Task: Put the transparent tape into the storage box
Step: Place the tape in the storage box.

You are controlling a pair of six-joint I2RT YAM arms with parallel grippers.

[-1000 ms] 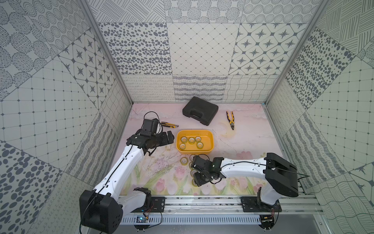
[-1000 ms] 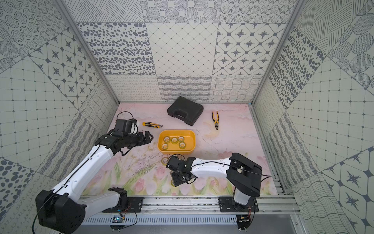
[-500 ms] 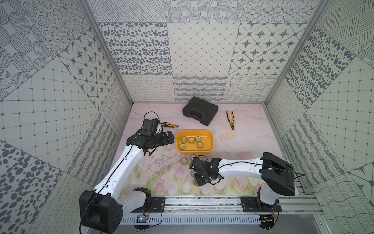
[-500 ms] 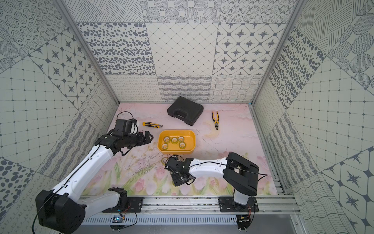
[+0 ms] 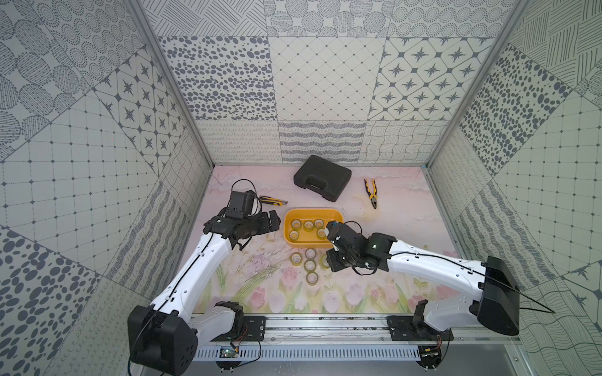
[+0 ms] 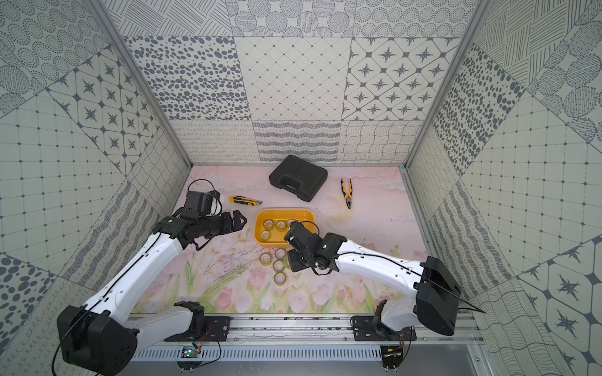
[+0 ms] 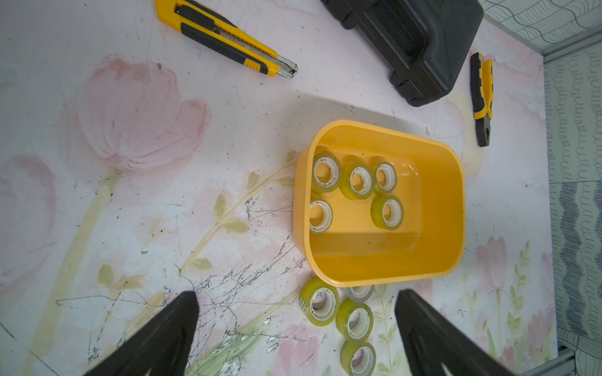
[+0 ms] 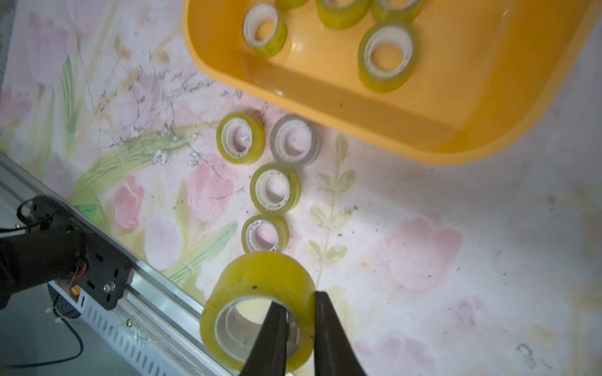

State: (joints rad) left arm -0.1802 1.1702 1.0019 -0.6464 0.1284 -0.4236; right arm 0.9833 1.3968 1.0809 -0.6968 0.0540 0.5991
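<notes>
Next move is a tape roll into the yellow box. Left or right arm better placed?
Right. The right gripper is shut on a tape roll, pinching its wall, close to the storage box. The left gripper is open and empty beside the box.

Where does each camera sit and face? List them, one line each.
Top views: high above the rail, looking down; left arm, right arm show.
Left wrist: on the left arm, facing the storage box past the open left tool.
Right wrist: on the right arm, facing the mat; right tool shut on a tape roll.
All share: storage box, four loose rolls.
</notes>
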